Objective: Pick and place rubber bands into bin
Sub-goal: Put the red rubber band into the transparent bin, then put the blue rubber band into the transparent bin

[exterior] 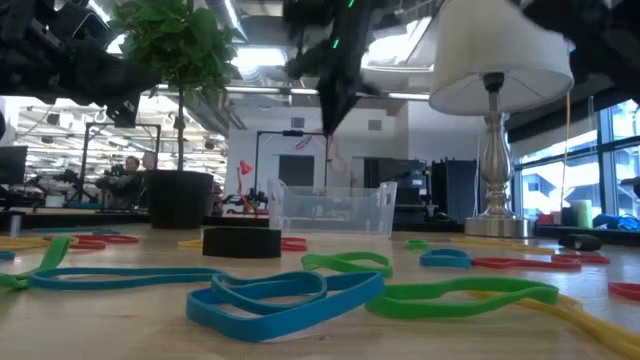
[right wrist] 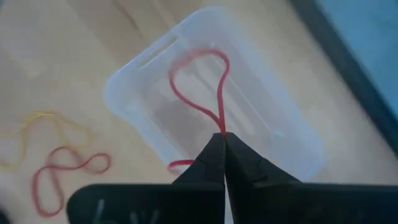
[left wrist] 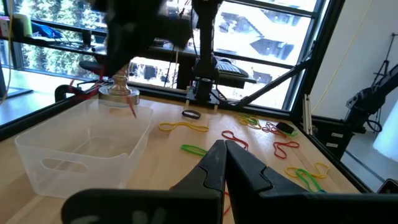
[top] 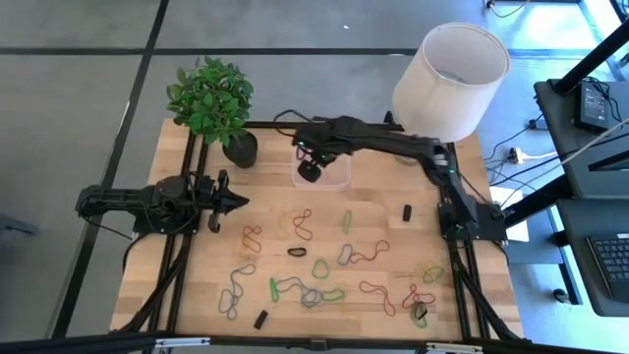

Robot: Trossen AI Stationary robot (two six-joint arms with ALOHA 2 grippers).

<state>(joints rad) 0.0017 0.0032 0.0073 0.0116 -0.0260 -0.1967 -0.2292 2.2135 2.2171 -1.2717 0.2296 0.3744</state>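
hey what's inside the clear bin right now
Nothing rests in the bin that I can see. The right tool, shut on a red rubber band, dangles it above; its tip hides some floor.

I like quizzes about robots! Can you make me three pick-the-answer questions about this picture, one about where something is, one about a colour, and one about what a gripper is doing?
1. Where is the right gripper?
A. Over the bin
B. Beside the lamp
C. At the table's near edge

2. What colour is the rubber band it holds?
A. Green
B. Red
C. Black

3. How is the left gripper?
A. Wide open
B. Shut on a band
C. Shut and empty

Answers: 1 A, it hangs above the clear tray. 2 B, a red loop dangles from its fingertips. 3 C, its fingers meet with nothing between them.
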